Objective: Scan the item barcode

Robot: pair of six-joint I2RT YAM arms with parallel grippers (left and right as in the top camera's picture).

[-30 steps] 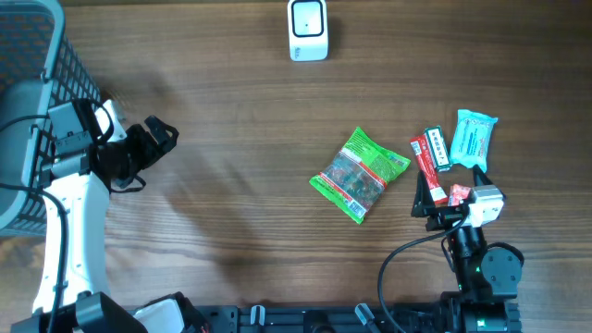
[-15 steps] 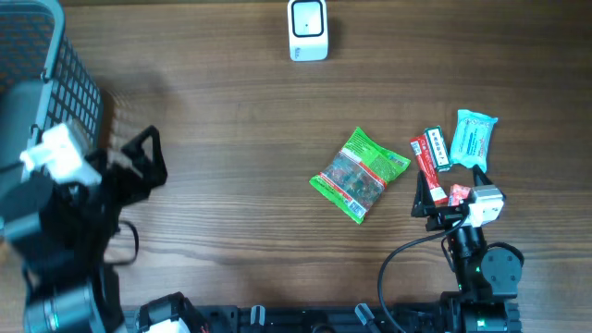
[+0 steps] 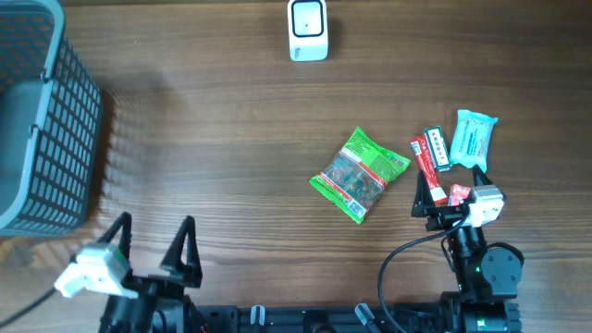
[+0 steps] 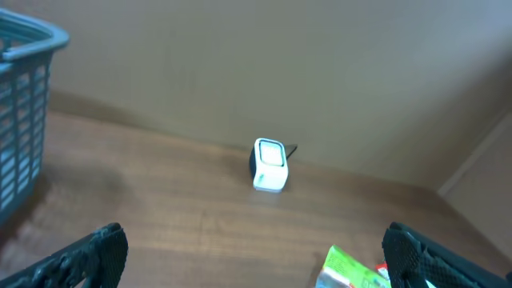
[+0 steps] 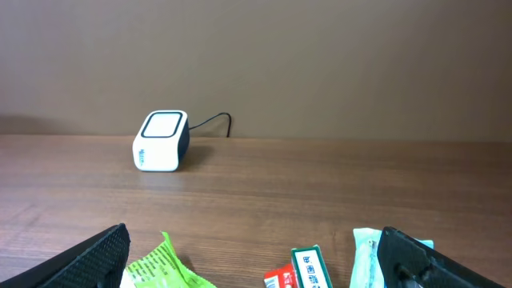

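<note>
A green snack packet (image 3: pixel 360 173) lies flat on the tabletop (image 3: pixel 231 139), right of centre and about midway between the front and far edges, and looks the likeliest item for scanning. It could go astray in several ways. The thin film gives little to pinch, so closing fingers might scrape the wood or slide off. A crumpled grip could also fold the film over the code. A barcode can be made out on the upper face, at its near end, so presenting the wrong side would give no read. The packet is a bright green pillow bag, skewed diagonally, with a clear window showing mottled contents and a pale printed band along its lower end.

Just to its right lie a red packet (image 3: pixel 424 162) and a teal packet (image 3: pixel 474 139), close together. The right jaws stand wide and empty directly over the red packet's near end, so a careless descent there could take the wrong item. The left jaws, at the front left corner and well apart from everything, are also spread wide and hold nothing.

The barcode scanner (image 3: pixel 307 30), a small white box with a pale, dark-rimmed window, sits at the far edge, well apart from the packet. That makes for a long carry during which a loose hold could fail. A grey basket (image 3: pixel 46 120) stands at the far left.
</note>
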